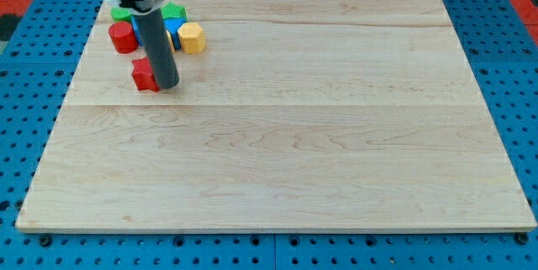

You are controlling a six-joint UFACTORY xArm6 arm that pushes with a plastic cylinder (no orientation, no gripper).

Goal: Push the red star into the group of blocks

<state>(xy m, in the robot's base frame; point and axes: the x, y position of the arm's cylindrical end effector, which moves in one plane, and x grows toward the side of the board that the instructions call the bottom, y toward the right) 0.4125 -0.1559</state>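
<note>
my tip [166, 84] holds nothing and touches the right side of the red star [145, 76] near the board's [294, 135] top left. just above sit a red cylinder [123, 38], yellow block [192, 39], blue block [175, 29] and green blocks [173, 12].

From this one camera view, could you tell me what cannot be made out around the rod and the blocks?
- Red star: right part hidden behind my tip; star shape not clear.
- Blue block: mostly covered by the rod; shape unclear.
- Green blocks: partly hidden by the arm at the view's top.
</note>
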